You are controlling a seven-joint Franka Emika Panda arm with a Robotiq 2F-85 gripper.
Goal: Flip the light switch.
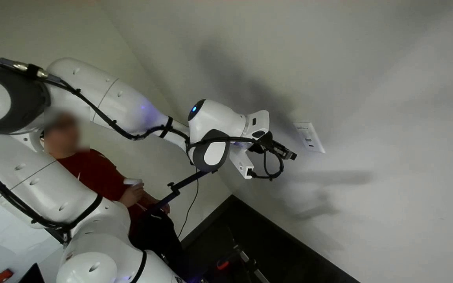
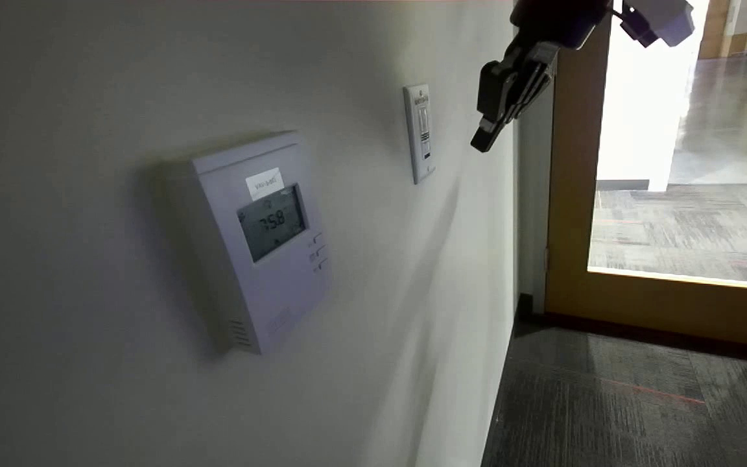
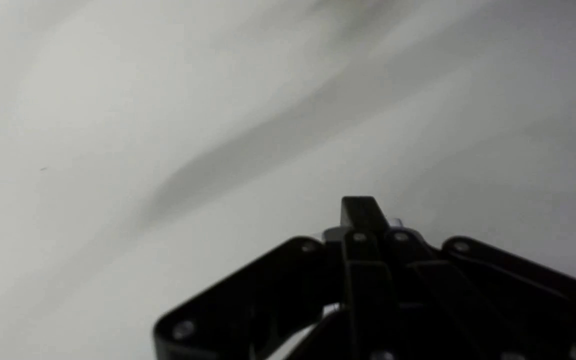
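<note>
White arm links are closest in an exterior view, cable strapped along them, presumably so nothing snags when joints turn. Gripper is at the far end, aimed at the wall. Light switch is on that wall, near the gripper, not touching. Person in red behind the arm, small white thing in hand; can't tell what.

Thermostat-looking box is nearest in an exterior view, same wall as the light switch, which sits farther off, toward the wooden door. Visible gap between gripper and wall. Fingers look pinched together, nothing held. Makes sense to me: one stiff poker for a small control. Which way the control is set, I can't read.

Wrist view: fingers at the bottom edge, tips together, wall and a shadow streak beyond. Light switch mostly or fully hidden here; pale sliver by the tips might be its edge, not sure. I judge pre-contact, so I'd line up off the exterior views.

Containers: none I can make out; the box just houses a display.
</note>
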